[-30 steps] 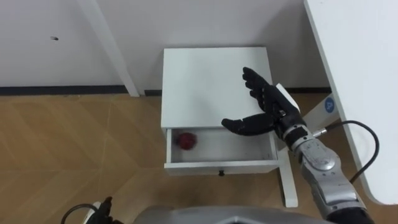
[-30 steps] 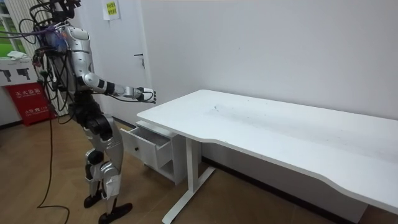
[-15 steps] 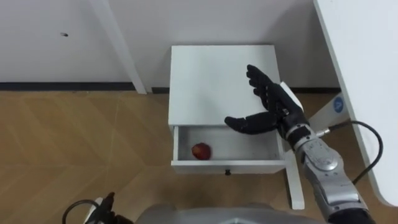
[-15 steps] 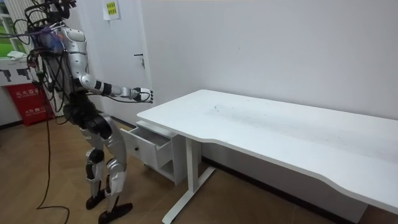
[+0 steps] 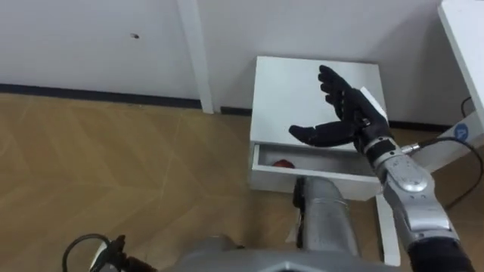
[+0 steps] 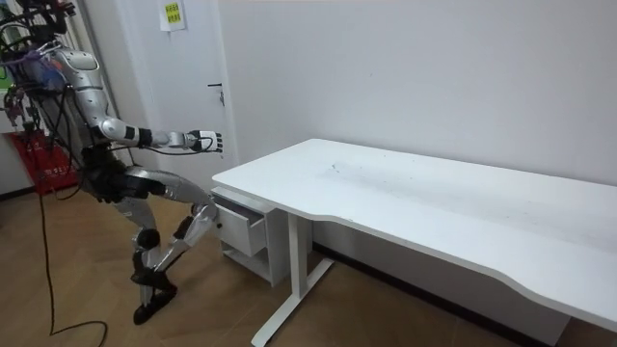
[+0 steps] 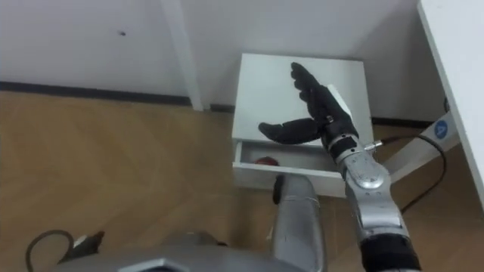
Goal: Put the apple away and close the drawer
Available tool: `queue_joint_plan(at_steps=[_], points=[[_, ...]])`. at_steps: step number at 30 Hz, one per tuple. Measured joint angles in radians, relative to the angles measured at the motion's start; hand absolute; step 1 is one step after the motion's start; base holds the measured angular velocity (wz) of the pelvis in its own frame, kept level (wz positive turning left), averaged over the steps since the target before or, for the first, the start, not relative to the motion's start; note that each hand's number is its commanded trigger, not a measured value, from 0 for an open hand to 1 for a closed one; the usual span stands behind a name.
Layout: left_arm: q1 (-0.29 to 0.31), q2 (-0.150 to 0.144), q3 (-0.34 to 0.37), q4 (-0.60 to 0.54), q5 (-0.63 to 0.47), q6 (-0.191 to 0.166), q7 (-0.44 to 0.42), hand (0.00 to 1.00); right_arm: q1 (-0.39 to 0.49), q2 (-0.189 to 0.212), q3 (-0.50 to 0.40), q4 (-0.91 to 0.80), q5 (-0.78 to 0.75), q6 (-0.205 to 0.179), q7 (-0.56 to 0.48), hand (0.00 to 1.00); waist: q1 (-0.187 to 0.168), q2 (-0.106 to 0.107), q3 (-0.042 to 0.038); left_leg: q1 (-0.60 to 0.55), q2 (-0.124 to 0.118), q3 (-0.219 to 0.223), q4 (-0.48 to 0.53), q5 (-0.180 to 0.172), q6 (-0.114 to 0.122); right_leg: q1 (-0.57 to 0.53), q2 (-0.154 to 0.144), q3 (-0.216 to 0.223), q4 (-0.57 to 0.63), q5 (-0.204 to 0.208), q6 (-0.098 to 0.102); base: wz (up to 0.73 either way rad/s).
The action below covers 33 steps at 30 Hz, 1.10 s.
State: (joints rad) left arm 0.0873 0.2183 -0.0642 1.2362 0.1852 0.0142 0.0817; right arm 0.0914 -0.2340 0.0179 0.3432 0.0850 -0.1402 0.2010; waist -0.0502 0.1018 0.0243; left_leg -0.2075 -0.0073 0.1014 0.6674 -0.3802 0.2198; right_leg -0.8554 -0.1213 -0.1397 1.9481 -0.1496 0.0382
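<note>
A small white cabinet [image 5: 302,83] stands against the wall, and its drawer [image 5: 272,180] is open by a narrow gap. In that gap a sliver of the red apple [image 5: 283,162] shows at the left. My right hand [image 5: 344,125] hovers open above the cabinet top, fingers straight and thumb spread, holding nothing. In the room view I stand on one leg and lean back, with the other leg raised against the drawer front [image 6: 241,229]. My right hand [image 6: 207,142] reaches out above it. A dark part of my left hand [image 5: 113,249] shows at the bottom left edge.
A large white desk [image 6: 434,202] stands to the right of the cabinet, and its corner [image 5: 465,30] shows at the upper right. Wooden floor [image 5: 113,166] spreads to the left. A white wall runs behind the cabinet.
The drawer has gone from wide open to a narrow gap. I have lifted one leg against its front and leaned back. My right hand stays open above the cabinet, and the camera has shifted.
</note>
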Motion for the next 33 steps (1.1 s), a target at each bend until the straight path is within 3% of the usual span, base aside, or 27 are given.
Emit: queue_joint_plan(at_steps=[4, 6, 8, 9, 10, 11, 12, 13, 15, 16, 17, 18, 19, 20, 21, 22, 23, 24, 25, 26, 27, 29, 31, 32, 33], points=[[-0.009, -0.001, 0.001, -0.001, 0.002, 0.019, -0.007, 0.0, 0.008, -0.007, -0.001, 0.001, 0.011, 0.001, -0.04, 0.0, -0.003, 0.003, -0.0006, -0.027, 0.0, -0.006, 0.044, -0.012, 0.019, -0.037, -0.001, -0.002, -0.002, -0.015, 0.0, 0.0], [-0.008, -0.001, 0.001, -0.002, 0.003, 0.021, -0.013, 0.0, 0.013, -0.007, 0.0, 0.002, 0.038, 0.01, -0.041, 0.0, -0.009, 0.006, -0.0027, -0.026, -0.002, -0.007, 0.052, -0.017, 0.011, -0.04, -0.005, -0.001, -0.018, -0.015, 0.0, 0.08], [-0.003, -0.001, 0.0, -0.003, 0.006, 0.021, -0.025, 0.0, 0.018, -0.008, 0.002, 0.003, 0.07, 0.011, -0.046, 0.0, -0.018, 0.012, -0.0042, -0.019, -0.003, -0.003, 0.055, -0.023, -0.013, -0.047, -0.017, -0.007, -0.029, -0.015, 0.0, -0.01], [0.011, -0.005, 0.004, -0.002, 0.008, 0.021, -0.033, 0.0, 0.02, -0.008, 0.008, 0.004, 0.101, 0.013, -0.048, 0.0, -0.018, 0.02, -0.0044, 0.0, -0.004, 0.013, 0.035, -0.021, -0.056, -0.044, -0.009, -0.009, -0.049, -0.014, -0.003, -0.41], [0.039, -0.016, 0.024, 0.003, 0.018, 0.02, -0.043, 0.0, 0.017, -0.006, 0.025, 0.01, 0.11, 0.025, -0.055, 0.0, -0.016, -0.002, -0.0053, 0.038, -0.01, 0.048, -0.011, -0.004, -0.195, -0.027, -0.009, -0.004, -0.088, -0.013, -0.008, -0.46], [0.045, -0.015, 0.034, 0.003, 0.021, 0.02, -0.047, 0.0, 0.017, -0.001, 0.03, 0.008, 0.111, 0.029, -0.061, 0.0, -0.021, -0.018, -0.008, 0.033, -0.005, 0.058, 0.024, -0.011, -0.237, -0.02, -0.036, -0.001, -0.096, -0.013, -0.007, 0.0], [0.033, 0.005, 0.042, -0.009, 0.019, 0.012, -0.051, 0.0, 0.022, 0.001, 0.021, -0.002, 0.11, 0.03, -0.076, 0.0, -0.045, -0.005, 0.0054, -0.025, 0.093, 0.006, 0.174, -0.058, -0.13, -0.02, -0.064, 0.013, -0.086, -0.018, 0.007, 0.43], [0.014, 0.028, 0.043, -0.019, 0.016, -0.001, -0.047, 0.0, 0.026, 0.0, 0.003, -0.004, 0.108, 0.043, -0.084, 0.0, -0.05, 0.016, 0.012, -0.073, 0.12, -0.008, 0.248, -0.155, -0.088, -0.033, -0.075, 0.069, -0.053, -0.025, 0.017, 0.42], [0.036, 0.026, 0.041, -0.035, 0.023, -0.003, -0.041, 0.0, 0.068, 0.003, 0.004, -0.021, 0.107, 0.111, -0.087, 0.0, -0.039, -0.001, 0.0029, -0.059, 0.093, -0.003, 0.238, -0.163, -0.09, 0.015, -0.087, 0.109, -0.068, -0.024, 0.02, 0.02], [0.048, 0.016, 0.037, -0.036, 0.024, -0.016, -0.044, 0.0, 0.105, 0.0, 0.004, -0.055, 0.108, 0.134, -0.088, 0.0, -0.034, 0.004, -0.0005, -0.048, 0.079, 0.007, 0.19, -0.143, -0.122, 0.045, -0.083, 0.109, -0.117, -0.021, 0.022, -0.04], [0.05, 0.009, 0.037, -0.032, 0.024, -0.018, -0.044, 0.0, 0.113, 0.0, 0.004, -0.064, 0.109, 0.136, -0.089, 0.0, -0.035, 0.008, -0.0017, -0.045, 0.077, 0.016, 0.164, -0.128, -0.128, 0.056, -0.078, 0.106, -0.154, -0.02, 0.022, -0.24], [0.054, 0.001, 0.042, -0.024, 0.024, -0.019, -0.045, 0.0, 0.114, 0.001, 0.009, -0.065, 0.115, 0.138, -0.089, 0.0, -0.034, 0.011, -0.0063, -0.034, 0.059, 0.038, 0.1, -0.092, -0.124, 0.074, -0.065, 0.106, -0.256, -0.015, 0.015, -0.4], [0.068, -0.002, 0.053, -0.025, 0.024, -0.021, -0.043, 0.0, 0.115, 0.005, 0.02, -0.065, 0.112, 0.139, -0.089, 0.0, -0.035, -0.006, -0.0155, -0.013, 0.036, 0.066, 0.027, -0.056, -0.132, 0.12, -0.061, 0.103, -0.395, -0.008, 0.009, -0.41], [0.076, -0.001, 0.061, -0.025, 0.024, -0.022, -0.04, 0.0, 0.116, 0.007, 0.029, -0.065, 0.108, 0.14, -0.089, 0.0, -0.036, -0.013, -0.0178, -0.001, 0.023, 0.08, -0.009, -0.038, -0.149, 0.151, -0.061, 0.102, -0.469, -0.006, 0.008, -0.27], [0.085, 0.005, 0.061, -0.024, 0.024, -0.022, -0.025, 0.0, 0.119, 0.009, 0.048, -0.066, 0.104, 0.142, -0.088, 0.0, -0.036, -0.039, -0.0212, 0.02, -0.001, 0.108, -0.059, -0.016, -0.209, 0.226, -0.065, 0.092, -0.627, -0.001, 0.005, -0.08], [0.077, 0.024, 0.045, -0.038, 0.02, -0.022, -0.008, 0.0, 0.124, 0.023, 0.045, -0.078, 0.103, 0.14, -0.089, 0.0, -0.027, -0.072, -0.0131, -0.015, 0.012, 0.098, 0.031, -0.034, -0.161, 0.288, -0.079, 0.086, -0.757, -0.002, 0.018, 0.0], [0.074, 0.036, 0.037, -0.055, 0.021, -0.025, 0.0, 0.0, 0.122, 0.027, 0.042, -0.083, 0.103, 0.138, -0.087, 0.0, -0.024, -0.06, -0.0106, -0.037, 0.039, 0.087, 0.084, -0.088, -0.143, 0.31, -0.075, 0.089, -0.801, -0.012, 0.035, 0.0], [0.068, 0.04, 0.038, -0.071, 0.016, -0.025, 0.016, 0.0, 0.121, 0.033, 0.04, -0.083, 0.102, 0.148, -0.083, 0.0, -0.015, -0.053, -0.0016, -0.063, 0.038, 0.095, 0.14, -0.14, -0.09, 0.376, -0.071, 0.084, -0.89, -0.042, 0.068, -0.07], [0.073, 0.037, 0.043, -0.075, 0.009, -0.023, 0.023, 0.0, 0.134, 0.041, 0.04, -0.084, 0.101, 0.156, -0.08, 0.0, -0.004, -0.066, -0.0079, -0.054, 0.033, 0.104, 0.136, -0.146, -0.1, 0.415, -0.073, 0.081, -0.938, -0.058, 0.076, -0.14], [0.076, 0.023, 0.042, -0.088, 0.004, -0.023, 0.029, 0.0, 0.172, 0.046, 0.041, -0.1, 0.088, 0.157, -0.075, 0.0, 0.011, -0.077, -0.014, -0.016, 0.024, 0.118, 0.084, -0.132, -0.104, 0.5, -0.068, 0.067, -1.03, -0.092, 0.08, -0.17], [0.077, 0.009, 0.042, -0.102, 0.004, -0.029, 0.041, 0.0, 0.195, 0.046, 0.041, -0.123, 0.061, 0.157, -0.074, 0.0, 0.018, -0.085, -0.0159, 0.015, 0.011, 0.125, 0.01, -0.101, -0.128, 0.564, -0.063, 0.029, -1.119, -0.115, 0.078, -0.19], [0.081, -0.004, 0.041, -0.11, 0.006, -0.038, 0.064, 0.0, 0.192, 0.045, 0.041, -0.132, 0.026, 0.148, -0.074, 0.0, 0.027, -0.1, -0.0212, 0.059, 0.005, 0.143, -0.107, -0.043, -0.134, 0.633, -0.034, 0.005, -1.26, -0.134, 0.073, -0.49], [0.1, 0.002, 0.04, -0.129, 0.004, -0.038, 0.092, 0.0, 0.194, 0.045, 0.04, -0.132, 0.011, 0.137, -0.077, 0.0, 0.02, -0.112, -0.0239, 0.102, -0.006, 0.136, -0.215, 0.017, -0.124, 0.745, -0.003, 0.0, -1.492, -0.129, 0.073, -0.46], [0.103, 0.004, 0.04, -0.134, 0.004, -0.038, 0.096, 0.0, 0.195, 0.044, 0.037, -0.128, 0.011, 0.13, -0.08, 0.0, 0.016, -0.116, -0.0246, 0.11, -0.006, 0.135, -0.231, 0.022, -0.118, 0.772, 0.007, 0.001, -1.542, -0.118, 0.068, -0.16], [0.104, 0.006, 0.041, -0.137, 0.004, -0.038, 0.107, 0.0, 0.195, 0.045, 0.036, -0.102, 0.01, 0.113, -0.089, 0.0, 0.01, -0.128, -0.0245, 0.124, -0.007, 0.136, -0.254, 0.027, -0.107, 0.814, 0.024, 0.002, -1.618, -0.081, 0.057, -0.16]])
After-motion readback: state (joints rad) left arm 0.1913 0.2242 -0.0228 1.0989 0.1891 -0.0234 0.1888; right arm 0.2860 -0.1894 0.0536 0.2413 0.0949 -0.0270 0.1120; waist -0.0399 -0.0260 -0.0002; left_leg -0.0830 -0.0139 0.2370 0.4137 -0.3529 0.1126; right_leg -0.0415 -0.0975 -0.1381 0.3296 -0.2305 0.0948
